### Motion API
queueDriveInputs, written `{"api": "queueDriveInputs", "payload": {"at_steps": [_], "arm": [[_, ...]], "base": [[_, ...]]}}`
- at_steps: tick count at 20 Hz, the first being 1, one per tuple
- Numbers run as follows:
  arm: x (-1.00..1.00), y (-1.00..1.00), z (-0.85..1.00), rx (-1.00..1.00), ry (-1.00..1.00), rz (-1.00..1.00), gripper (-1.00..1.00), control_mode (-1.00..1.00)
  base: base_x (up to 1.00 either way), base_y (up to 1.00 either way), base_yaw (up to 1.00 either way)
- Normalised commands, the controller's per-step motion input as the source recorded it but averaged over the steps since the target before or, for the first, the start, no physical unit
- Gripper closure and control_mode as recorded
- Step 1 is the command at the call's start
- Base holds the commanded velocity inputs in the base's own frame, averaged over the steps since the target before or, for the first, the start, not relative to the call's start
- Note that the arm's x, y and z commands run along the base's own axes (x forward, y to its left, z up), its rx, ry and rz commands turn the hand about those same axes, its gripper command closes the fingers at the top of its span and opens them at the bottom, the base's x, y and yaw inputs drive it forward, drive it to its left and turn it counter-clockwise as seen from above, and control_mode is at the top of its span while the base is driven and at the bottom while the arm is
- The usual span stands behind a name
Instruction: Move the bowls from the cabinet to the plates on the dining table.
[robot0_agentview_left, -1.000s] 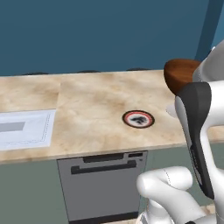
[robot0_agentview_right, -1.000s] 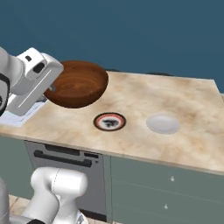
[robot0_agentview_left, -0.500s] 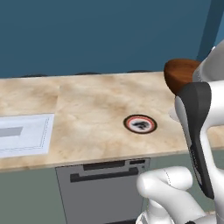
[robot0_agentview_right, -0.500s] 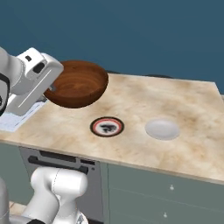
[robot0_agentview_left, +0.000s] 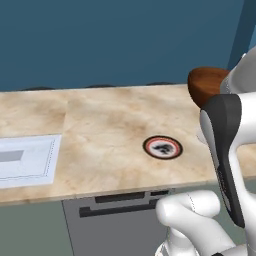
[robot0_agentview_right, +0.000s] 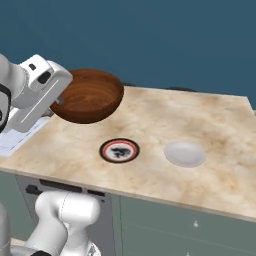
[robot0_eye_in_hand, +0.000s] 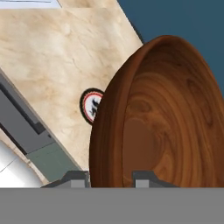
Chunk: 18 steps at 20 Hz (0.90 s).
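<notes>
1. Your whole picture has shifted against the earlier frames: the base drove, so both base views slid. The plate now sits further right and lower in the left base view and further left in the right base view. That is camera travel, not the plate moving.
2. The arm pose is unchanged across the frames. The gripper (robot0_agentview_right: 59, 102) still holds the brown wooden bowl (robot0_agentview_right: 90, 96) by its rim, one finger inside the wall and one outside, as the hand view shows.
3. The bowl hangs in the air above the dining table (robot0_agentview_right: 215, 125), mouth up in the right base view, clear of the top. It sits up and left of the plate there, not over it.
4. Count, left to right in the right base view: one white mat (robot0_agentview_left: 27, 159) at the table's left edge, one wooden bowl, one red-rimmed plate (robot0_agentview_right: 119, 150), one plain white disc (robot0_agentview_right: 184, 153).
5. You get one plate with a patterned centre; it lies flat and bare on the table.
6. The white disc is just right of the plate, apart from it. I cannot tell what it is.
</notes>
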Motion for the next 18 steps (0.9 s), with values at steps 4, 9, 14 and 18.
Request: {"api": "queueDriveInputs", "payload": {"at_steps": [4,9,14,18], "arm": [[0.00,0.00,0.00,0.00,0.00,0.00,1.00,1.00],[0.00,0.00,0.00,0.00,0.00,0.00,1.00,1.00],[0.00,0.00,0.00,0.00,0.00,0.00,1.00,1.00],[0.00,0.00,0.00,0.00,0.00,0.00,1.00,1.00]], "base": [[0.35,-0.18,0.01],[0.37,-0.19,0.02],[0.32,-0.09,0.01],[0.21,0.00,0.02]]}}
